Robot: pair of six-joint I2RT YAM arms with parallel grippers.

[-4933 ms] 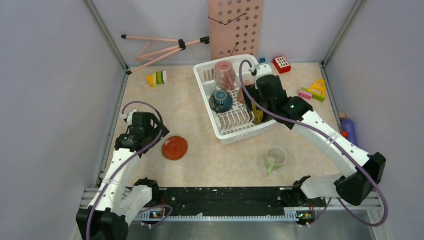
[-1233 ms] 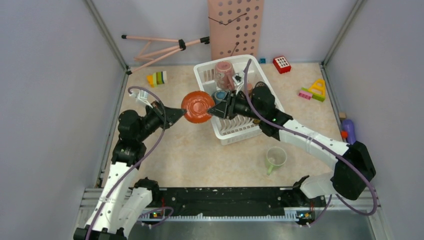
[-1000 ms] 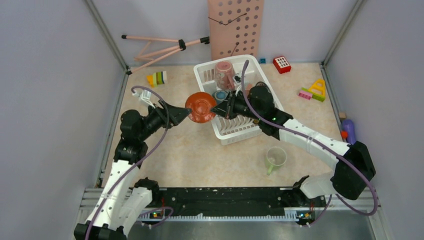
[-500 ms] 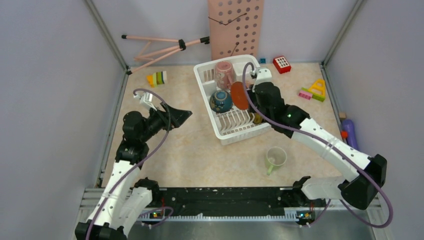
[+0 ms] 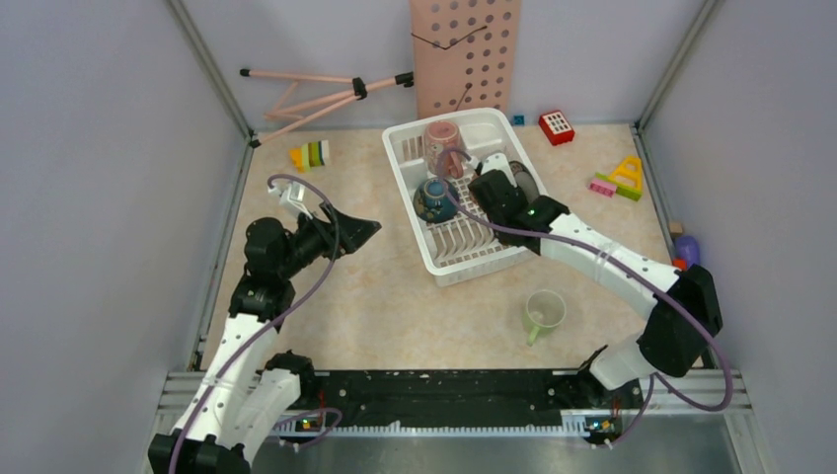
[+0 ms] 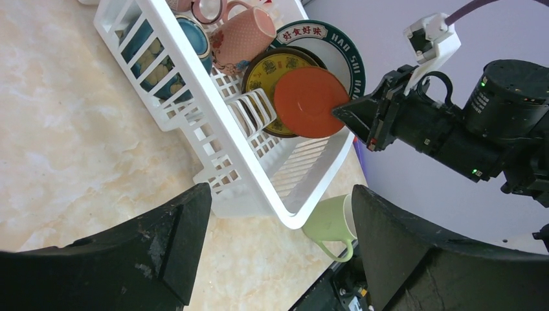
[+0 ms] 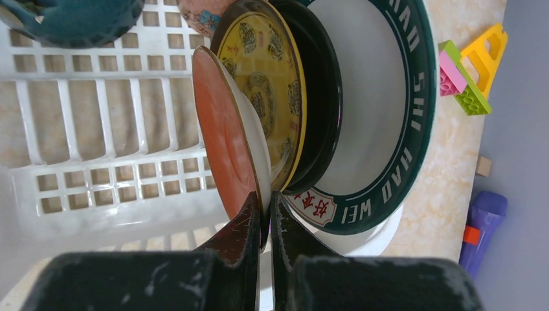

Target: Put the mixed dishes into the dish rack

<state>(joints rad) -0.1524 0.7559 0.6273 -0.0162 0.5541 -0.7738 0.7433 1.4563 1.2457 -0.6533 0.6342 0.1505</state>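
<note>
The right claw was pinched shut on the edge of the orange-red saucer. The saucer stood up on its side inside the dish rack, just beside the black plate with the yellow middle. A plain black plate came next in the row, then the white plate with green lettered rim. The left claw was open wide and held nothing, off to the left of the rack. The pale green mug sat on the table, outside the rack.

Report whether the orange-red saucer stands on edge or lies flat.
On edge: the saucer stands in the dish rack beside the yellow-patterned plate, right gripper pinching its rim.
</note>
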